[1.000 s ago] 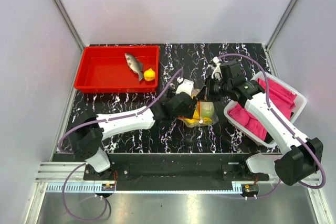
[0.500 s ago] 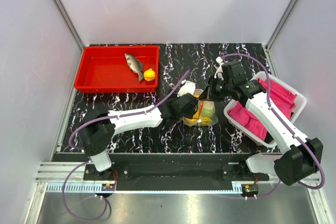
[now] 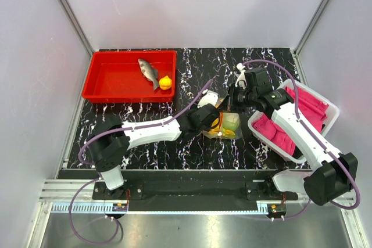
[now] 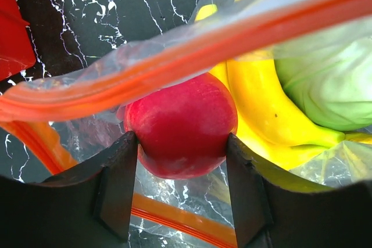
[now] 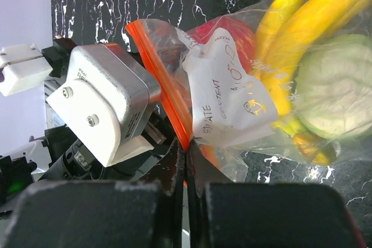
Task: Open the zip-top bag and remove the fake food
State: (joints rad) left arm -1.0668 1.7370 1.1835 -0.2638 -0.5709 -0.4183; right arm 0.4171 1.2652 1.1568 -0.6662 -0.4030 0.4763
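The zip-top bag [image 3: 228, 126] lies mid-table, its mouth held apart. My right gripper [image 5: 187, 146] is shut on the bag's orange zip strip [image 5: 163, 91] and holds that edge up. My left gripper [image 4: 180, 143] reaches inside the mouth, and both fingers [image 4: 119, 172] press the sides of the red round fruit [image 4: 180, 123]. Beside the fruit in the bag lie the yellow banana bunch [image 4: 261, 108] and a green piece [image 4: 331, 85]. A grey fish [image 3: 148, 71] and a small yellow fruit [image 3: 165, 82] rest in the red tray [image 3: 110, 79].
A white bin of pink cloth [image 3: 290, 120] stands at the right, under my right arm. The red tray sits at the back left. Black marbled tabletop [image 3: 145, 152] shows in front of the bag.
My left gripper has pushed lower into the bag mouth and its jaws have narrowed onto the red fruit. The right gripper keeps its hold on the zip strip.
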